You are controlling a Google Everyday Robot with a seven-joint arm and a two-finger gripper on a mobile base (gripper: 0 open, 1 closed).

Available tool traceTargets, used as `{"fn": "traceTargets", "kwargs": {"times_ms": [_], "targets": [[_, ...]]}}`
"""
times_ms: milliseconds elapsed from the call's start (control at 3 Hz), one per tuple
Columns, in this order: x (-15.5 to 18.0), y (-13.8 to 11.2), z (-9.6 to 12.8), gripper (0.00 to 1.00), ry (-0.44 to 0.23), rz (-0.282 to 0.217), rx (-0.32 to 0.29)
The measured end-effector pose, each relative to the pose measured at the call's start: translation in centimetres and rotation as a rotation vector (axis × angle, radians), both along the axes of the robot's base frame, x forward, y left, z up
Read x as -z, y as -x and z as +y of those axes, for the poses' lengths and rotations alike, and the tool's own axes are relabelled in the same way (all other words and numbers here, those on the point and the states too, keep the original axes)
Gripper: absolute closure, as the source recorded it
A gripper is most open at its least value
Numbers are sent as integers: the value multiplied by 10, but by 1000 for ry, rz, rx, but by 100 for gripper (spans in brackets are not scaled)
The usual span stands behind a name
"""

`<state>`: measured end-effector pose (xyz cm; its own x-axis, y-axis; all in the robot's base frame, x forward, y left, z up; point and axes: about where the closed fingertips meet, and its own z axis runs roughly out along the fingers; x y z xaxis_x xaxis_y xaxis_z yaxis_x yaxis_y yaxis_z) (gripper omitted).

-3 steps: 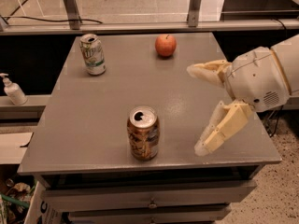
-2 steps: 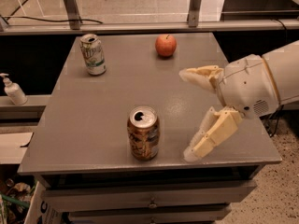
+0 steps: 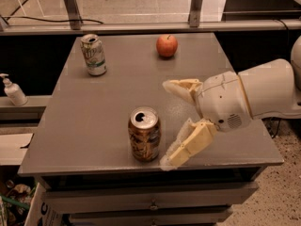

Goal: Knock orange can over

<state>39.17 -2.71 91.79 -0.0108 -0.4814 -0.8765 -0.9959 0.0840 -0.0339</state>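
The orange can stands upright near the front edge of the grey table, its silver top open. My gripper is just to the can's right, low over the table, with its two pale fingers spread wide apart. The near finger lies a small gap from the can's lower right side. The far finger points left, behind and to the right of the can. Nothing is held.
A white-and-green can stands upright at the table's back left. An orange-red apple sits at the back centre. A soap dispenser bottle stands on a ledge left of the table. Drawers run below the front edge.
My gripper has moved left across the table toward the orange can, its near finger now close beside it. The can has stayed upright in place.
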Motion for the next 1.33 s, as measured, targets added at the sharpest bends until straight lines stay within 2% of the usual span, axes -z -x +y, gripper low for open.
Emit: {"fn": "traceTargets", "kwargs": {"times_ms": [667, 1333], "targets": [[14, -7, 30, 0, -48, 26, 1], [45, -32, 40, 0, -48, 63, 40]]}}
